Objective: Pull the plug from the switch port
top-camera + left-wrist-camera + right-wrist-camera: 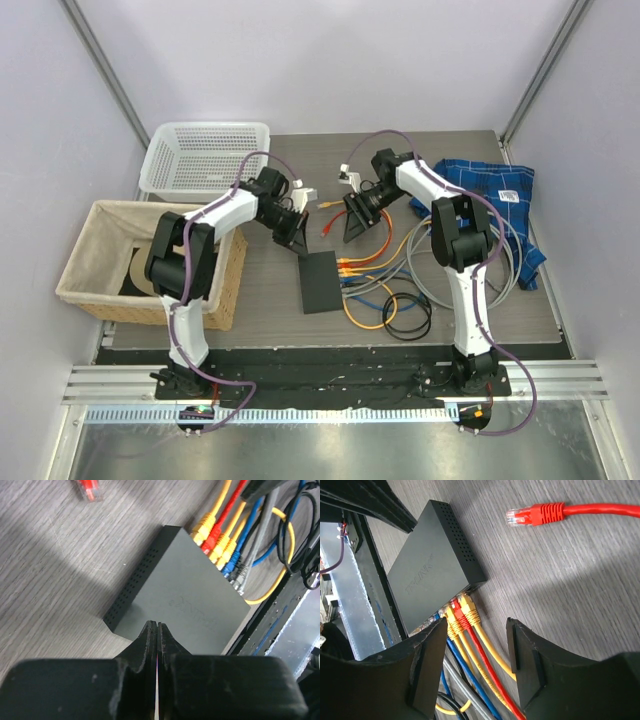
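The switch is a flat matte-black box lying on the table between the arms. Several yellow, red, blue and grey plugs sit in the sockets along its right edge. My left gripper is shut and empty, hovering just beyond the switch's far end; in the left wrist view its tips are over the switch. My right gripper is open and empty. In the right wrist view its jaws stand apart above the plugged cables beside the switch. A loose red plug lies unplugged on the table.
A white plastic basket stands at the back left, and a lined wicker basket at the left. A blue checked cloth lies at the right. Coiled cables spread to the right of the switch.
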`<state>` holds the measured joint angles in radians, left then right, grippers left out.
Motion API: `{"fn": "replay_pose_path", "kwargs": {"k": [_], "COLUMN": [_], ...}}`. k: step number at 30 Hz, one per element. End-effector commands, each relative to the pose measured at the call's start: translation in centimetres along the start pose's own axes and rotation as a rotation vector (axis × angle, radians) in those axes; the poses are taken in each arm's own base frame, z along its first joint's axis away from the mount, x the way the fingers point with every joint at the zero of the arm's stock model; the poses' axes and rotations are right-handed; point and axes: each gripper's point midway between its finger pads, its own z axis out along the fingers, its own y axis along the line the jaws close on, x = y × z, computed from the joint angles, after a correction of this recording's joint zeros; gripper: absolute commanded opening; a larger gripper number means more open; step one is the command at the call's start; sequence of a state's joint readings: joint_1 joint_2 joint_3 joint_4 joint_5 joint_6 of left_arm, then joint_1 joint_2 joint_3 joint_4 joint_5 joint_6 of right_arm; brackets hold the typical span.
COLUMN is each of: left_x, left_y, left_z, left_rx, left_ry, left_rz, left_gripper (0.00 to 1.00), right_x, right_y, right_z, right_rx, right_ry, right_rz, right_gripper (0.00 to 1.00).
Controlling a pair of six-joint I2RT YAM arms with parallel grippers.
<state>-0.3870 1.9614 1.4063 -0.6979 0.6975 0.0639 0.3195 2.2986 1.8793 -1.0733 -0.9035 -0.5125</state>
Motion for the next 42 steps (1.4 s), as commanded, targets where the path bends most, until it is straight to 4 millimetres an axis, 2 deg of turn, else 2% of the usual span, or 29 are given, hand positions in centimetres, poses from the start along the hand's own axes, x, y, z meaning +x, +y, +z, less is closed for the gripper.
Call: {"fn": "replay_pose_path", "kwargs": {"k": [1,5,9,15,23,35,42], "left_x": [0.9,2.2,3.7,4.4,6.0,6.3,6.3], "left_y": [0.1,0.8,2.4,3.8,5.5,5.9,5.9], "left_z": [1.2,1.8,2.7,3.1,3.8,4.0,3.9], "left_rx": [0.024,-0.009,-0.063,-0.108,-0.158,-0.162,-0.166], "left_ry": [0.025,0.054,0.102,0.131,0.186,0.208,0.208], "left_rz": [-0.038,-0.053,-0.067,-0.051,-0.037,-0.038,-0.037], "left_gripper": [0.01,0.00,0.00,0.00,0.00,0.00,0.00], "right_x": [0.4,1.2,2.1,2.9,3.9,5.8,6.1], "right_y": [0.4,0.4,0.2,0.3,0.6,0.5,-0.9], "right_z": [1.0,1.7,2.6,4.5,5.6,5.9,6.3], "right_rx": [-0.032,-0.050,-0.079,-0.127,-0.158,-0.163,-0.132], "right_ry": [0.007,0.024,0.038,0.068,0.089,0.135,0.137], "right_rz": [0.018,0.042,0.074,0.106,0.119,0.124,0.164], "right_gripper": [0.58,0.57,0.55,0.52,0.50,0.48,0.45]}}
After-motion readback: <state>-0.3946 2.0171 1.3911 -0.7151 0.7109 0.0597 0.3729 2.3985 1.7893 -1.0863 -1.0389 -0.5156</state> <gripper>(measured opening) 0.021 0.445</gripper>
